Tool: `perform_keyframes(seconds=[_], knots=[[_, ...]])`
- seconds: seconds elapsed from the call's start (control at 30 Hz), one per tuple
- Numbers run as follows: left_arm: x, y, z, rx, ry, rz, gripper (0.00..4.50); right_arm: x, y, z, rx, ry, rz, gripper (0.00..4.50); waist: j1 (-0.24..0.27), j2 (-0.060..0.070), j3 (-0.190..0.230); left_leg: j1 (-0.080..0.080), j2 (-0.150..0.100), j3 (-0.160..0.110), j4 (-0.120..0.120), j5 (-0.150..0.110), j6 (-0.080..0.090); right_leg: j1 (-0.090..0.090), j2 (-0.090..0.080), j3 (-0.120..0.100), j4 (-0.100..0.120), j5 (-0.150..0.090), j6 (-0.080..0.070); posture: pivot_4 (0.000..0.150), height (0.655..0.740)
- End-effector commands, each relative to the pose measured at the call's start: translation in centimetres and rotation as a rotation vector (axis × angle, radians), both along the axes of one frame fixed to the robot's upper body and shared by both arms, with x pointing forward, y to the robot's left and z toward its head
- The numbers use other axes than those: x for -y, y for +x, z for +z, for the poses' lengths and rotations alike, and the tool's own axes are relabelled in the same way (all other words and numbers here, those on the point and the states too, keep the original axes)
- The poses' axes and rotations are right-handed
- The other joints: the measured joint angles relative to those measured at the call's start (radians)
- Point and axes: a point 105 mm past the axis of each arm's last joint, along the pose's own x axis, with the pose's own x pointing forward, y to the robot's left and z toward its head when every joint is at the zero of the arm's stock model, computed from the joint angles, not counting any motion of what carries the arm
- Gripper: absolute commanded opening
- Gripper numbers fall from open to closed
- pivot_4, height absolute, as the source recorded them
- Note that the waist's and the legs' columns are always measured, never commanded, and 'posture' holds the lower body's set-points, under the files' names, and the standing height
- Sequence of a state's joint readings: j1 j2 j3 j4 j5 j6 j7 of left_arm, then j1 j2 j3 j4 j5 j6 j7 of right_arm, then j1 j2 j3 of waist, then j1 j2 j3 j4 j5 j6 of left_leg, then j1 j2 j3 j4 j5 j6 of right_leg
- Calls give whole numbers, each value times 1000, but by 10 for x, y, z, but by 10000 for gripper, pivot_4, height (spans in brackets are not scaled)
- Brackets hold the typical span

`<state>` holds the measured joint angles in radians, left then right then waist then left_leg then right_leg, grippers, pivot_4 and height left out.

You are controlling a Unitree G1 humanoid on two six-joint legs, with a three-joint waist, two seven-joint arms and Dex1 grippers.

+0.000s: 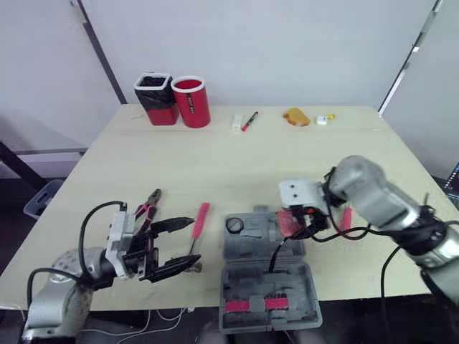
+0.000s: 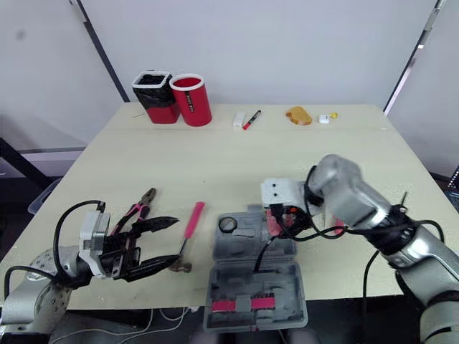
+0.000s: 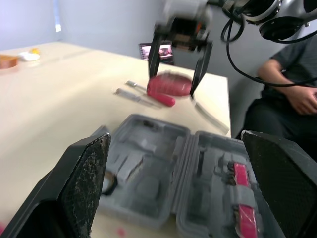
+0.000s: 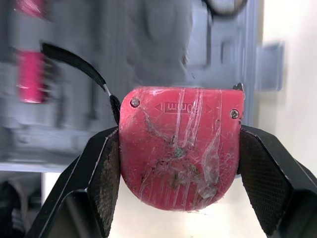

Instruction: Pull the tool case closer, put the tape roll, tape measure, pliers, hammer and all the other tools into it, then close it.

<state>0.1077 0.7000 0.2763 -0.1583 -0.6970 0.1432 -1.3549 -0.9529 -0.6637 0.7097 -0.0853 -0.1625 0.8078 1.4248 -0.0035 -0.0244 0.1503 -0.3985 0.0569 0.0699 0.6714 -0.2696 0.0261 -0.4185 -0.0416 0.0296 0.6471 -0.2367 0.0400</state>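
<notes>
The grey tool case (image 1: pixel 252 242) lies open near the table's front edge, its lid (image 1: pixel 269 304) hanging over the edge with pink strips inside. A black tape ring (image 1: pixel 234 225) rests in the case's far left corner. My right gripper (image 1: pixel 300 221) is shut on the red tape measure (image 4: pixel 181 148), holding it over the case's right side, fingers (image 4: pixel 101 173) pressed on both flanks. My left gripper (image 1: pixel 174 247) stands open left of the case. Pink-handled pliers (image 1: pixel 148 203) lie just beyond it, and a pink-handled tool (image 1: pixel 201 217) lies between it and the case.
A red cup (image 1: pixel 191 102) and a black-lined container (image 1: pixel 155 97) stand at the back left. A marker (image 1: pixel 249 121), a white piece (image 1: pixel 237 122) and an orange object (image 1: pixel 296 117) lie along the far edge. Another pink tool (image 1: pixel 347 218) lies beside my right arm. A seated person (image 3: pixel 285 106) is beyond the table.
</notes>
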Motion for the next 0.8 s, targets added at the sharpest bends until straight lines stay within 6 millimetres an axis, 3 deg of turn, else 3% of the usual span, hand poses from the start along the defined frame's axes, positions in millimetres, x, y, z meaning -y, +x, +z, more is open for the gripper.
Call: perform_keyframes(seconds=[0.03,0.33,0.53,0.8], knots=[[1,-3,17,65,8,7,45000,-7,21,-1,63,-57,-11,28557,-2,0,0,0,-1,1,1,0,0,1,-1,0,0,0,0,1500,7400],[5,-3,20,69,14,28,45000,-13,42,-34,57,-137,-22,28557,-12,0,0,1,0,0,0,0,0,1,1,-1,1,0,1,1500,7400],[6,0,22,71,16,33,45000,-10,42,-41,36,-150,-17,28557,-12,0,0,1,0,0,0,0,0,1,1,-1,1,2,4,1500,7400],[10,-1,22,69,19,22,45000,-21,45,-47,43,-112,-7,28557,-17,0,0,2,0,0,0,0,0,1,1,-1,2,2,4,1500,7400]])
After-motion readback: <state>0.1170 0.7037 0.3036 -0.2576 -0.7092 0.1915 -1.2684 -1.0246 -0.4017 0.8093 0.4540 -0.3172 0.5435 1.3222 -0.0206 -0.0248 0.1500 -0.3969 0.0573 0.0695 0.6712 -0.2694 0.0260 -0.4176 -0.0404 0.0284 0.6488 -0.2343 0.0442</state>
